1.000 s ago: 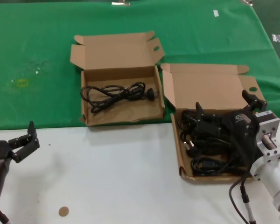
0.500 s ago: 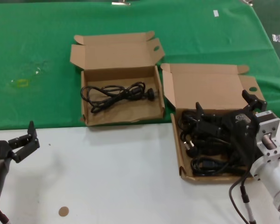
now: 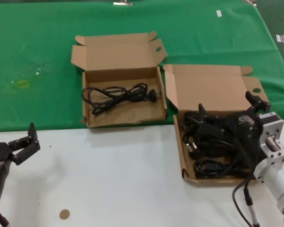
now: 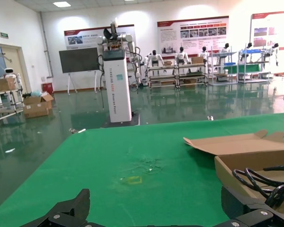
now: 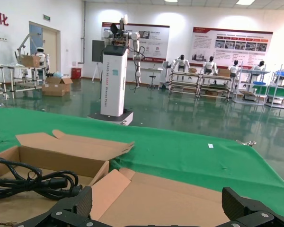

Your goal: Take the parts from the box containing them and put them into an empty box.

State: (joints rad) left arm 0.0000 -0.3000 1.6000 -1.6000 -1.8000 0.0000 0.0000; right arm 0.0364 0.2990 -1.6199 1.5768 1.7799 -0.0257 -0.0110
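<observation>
The long cardboard box [image 3: 181,142] stands at the right, its tray full of tangled black cables [image 3: 210,146], its tall lid [image 5: 180,198] up behind. My right gripper [image 3: 228,109] hangs open just over these cables, holding nothing; it also shows in the right wrist view [image 5: 158,205]. The squarish box [image 3: 123,120] with an oval cut-out in its lid lies farther left and holds one black cable [image 3: 118,94], which also shows in the right wrist view [image 5: 33,182]. My left gripper [image 3: 27,143] is open and empty, low over the white table at the front left, and shows in its wrist view [image 4: 158,208].
A green cloth [image 3: 38,47] covers the far half of the table; the near half is white [image 3: 113,179]. A small brown disc [image 3: 64,214] lies on the white part. A yellow mark [image 3: 22,84] is on the cloth at far left. The two boxes almost touch.
</observation>
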